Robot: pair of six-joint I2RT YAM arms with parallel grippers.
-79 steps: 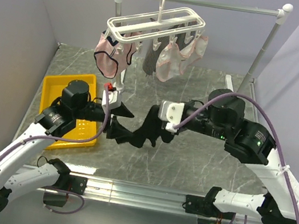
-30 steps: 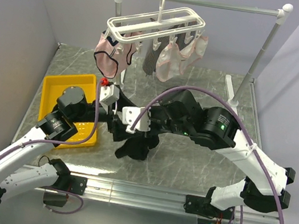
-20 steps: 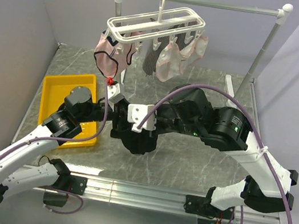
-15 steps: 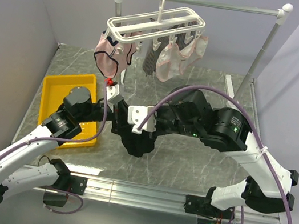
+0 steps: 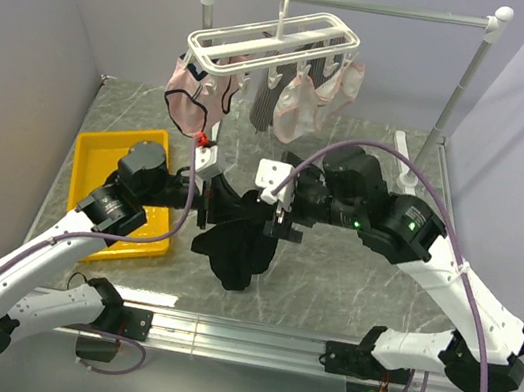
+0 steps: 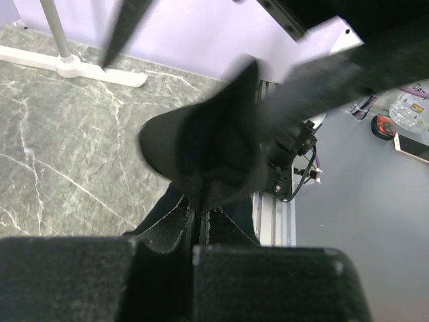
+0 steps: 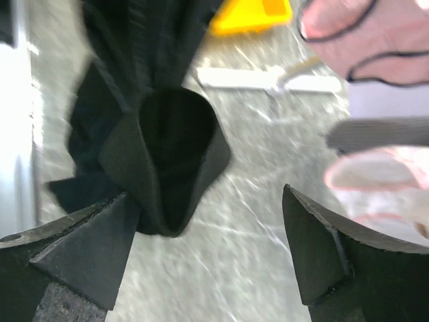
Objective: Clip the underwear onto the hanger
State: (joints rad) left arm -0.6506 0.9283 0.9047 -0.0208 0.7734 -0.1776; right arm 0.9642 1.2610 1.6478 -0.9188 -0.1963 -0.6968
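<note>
Below the hanger (image 5: 280,37), left tool (image 6: 196,231) pinches underwear (image 5: 238,248) (edge, seemingly).

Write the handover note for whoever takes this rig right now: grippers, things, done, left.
Left gripper: shut on the underwear, holding it up off the table.
Right gripper: open, beside the hanging fabric, gripping nothing.
Hanger: hangs on the rail at the back, with pink underwear and a striped garment clipped to it.
Done: underwear lifted.
Left: raise it to a clip on the hanger and clip it on.
</note>
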